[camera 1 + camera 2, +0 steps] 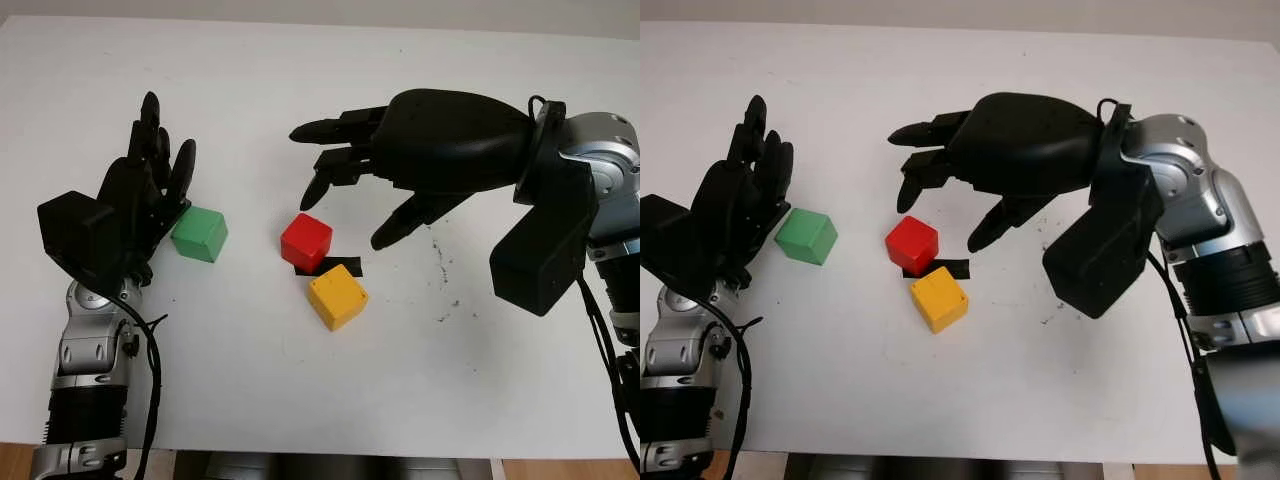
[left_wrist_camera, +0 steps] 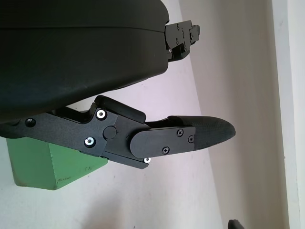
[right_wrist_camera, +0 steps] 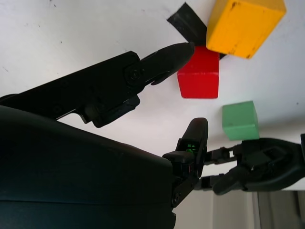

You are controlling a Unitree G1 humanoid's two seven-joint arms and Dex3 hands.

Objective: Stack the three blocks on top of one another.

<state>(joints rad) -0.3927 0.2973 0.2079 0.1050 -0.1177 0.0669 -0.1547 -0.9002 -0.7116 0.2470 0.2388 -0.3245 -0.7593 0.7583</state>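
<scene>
Tabletop (image 1: 300,400), white and matte, carries all three blocks, none stacked on another. Some dark scuff specks (image 1: 445,290) mark the surface below the right forearm.

Right hand (image 1: 350,190), a black three-finger unit on a silver-jointed arm, hangs above the table with its fingers spread and released, holding nothing. Its fingertips point down and toward the left hand. In the right wrist view one fingertip (image 3: 178,50) sits close over the red block's edge; contact cannot be confirmed, and the head views show the hand clear above the block.

Left hand (image 1: 150,175), the same black build, stands upright with fingers extended and released, grasping nothing. The green block lies just beside its palm side, on the side facing the right hand; whether they touch cannot be told.

Yellow cube block (image 1: 337,297), with worn dark marks on its edges, sits on the table beneath the right hand, on the side nearer the robot.

Red cube block (image 1: 306,241) sits directly below the right hand's fingertips, just beside the yellow block, corner to corner.

Green cube block (image 1: 200,234) sits well apart from the other two.

Black tape strip (image 1: 340,268) lies flat on the table, partly under the red and yellow blocks.
</scene>
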